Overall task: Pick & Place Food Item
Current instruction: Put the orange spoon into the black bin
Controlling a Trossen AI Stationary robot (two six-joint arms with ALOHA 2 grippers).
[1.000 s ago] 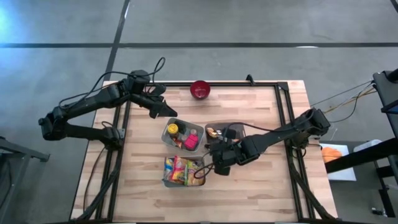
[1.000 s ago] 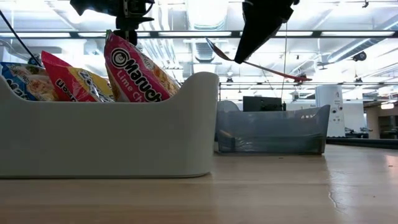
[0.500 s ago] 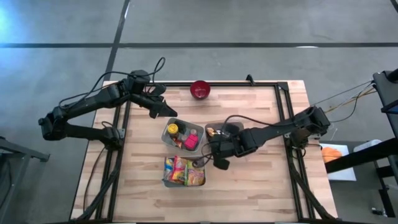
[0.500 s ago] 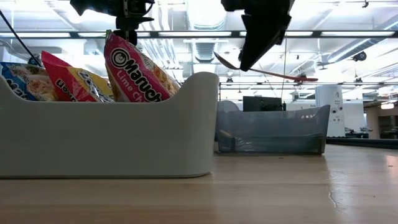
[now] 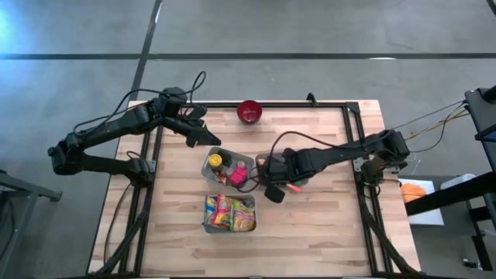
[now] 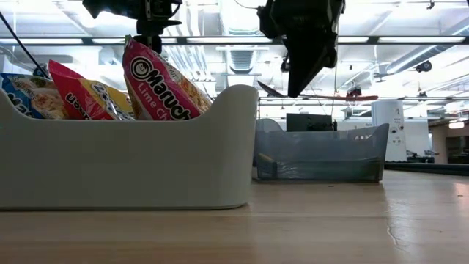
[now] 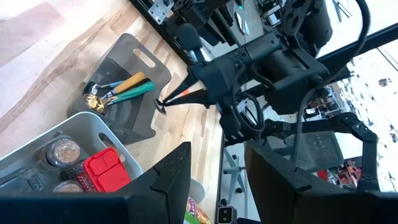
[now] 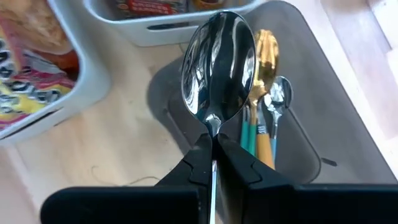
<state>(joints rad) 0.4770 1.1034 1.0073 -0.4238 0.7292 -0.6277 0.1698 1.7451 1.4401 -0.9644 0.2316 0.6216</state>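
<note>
Watch the spoon (image 8: pixel 217 65): your right gripper (image 8: pixel 212 149) pinches only its thin handle, so a quick swing could twist it loose over the grey cutlery tray (image 8: pixel 323 93). That arm reaches in from the right, pointing steeply down. Your left gripper (image 5: pixel 203 138) waits far-left, fingers part open, holding nothing I can see.

Wooden table (image 5: pixel 325 225): red bowl (image 5: pixel 249 111), two white bins (image 5: pixel 207 167) (image 5: pixel 206 225), grey tray (image 5: pixel 263 160).
</note>
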